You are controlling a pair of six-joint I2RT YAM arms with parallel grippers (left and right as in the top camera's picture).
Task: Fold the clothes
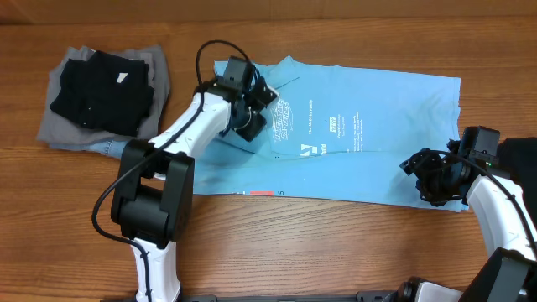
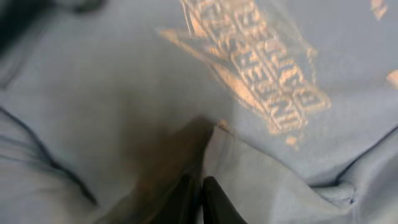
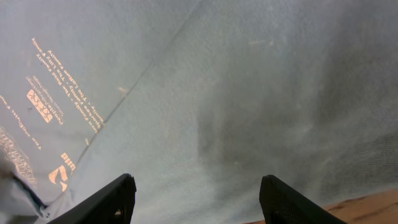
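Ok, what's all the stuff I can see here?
blue shirt: one, sky blue with lettering, spread flat in the middle
black garment: one, black, folded, top of the left pile
grey garment: one, grey, under the black one
denim piece: one, blue, peeking out beneath that pile
table: one, brown wood, under everything
left end effector: one, black, shut on the blue shirt
right end effector: one, black, open above the shirt's right end
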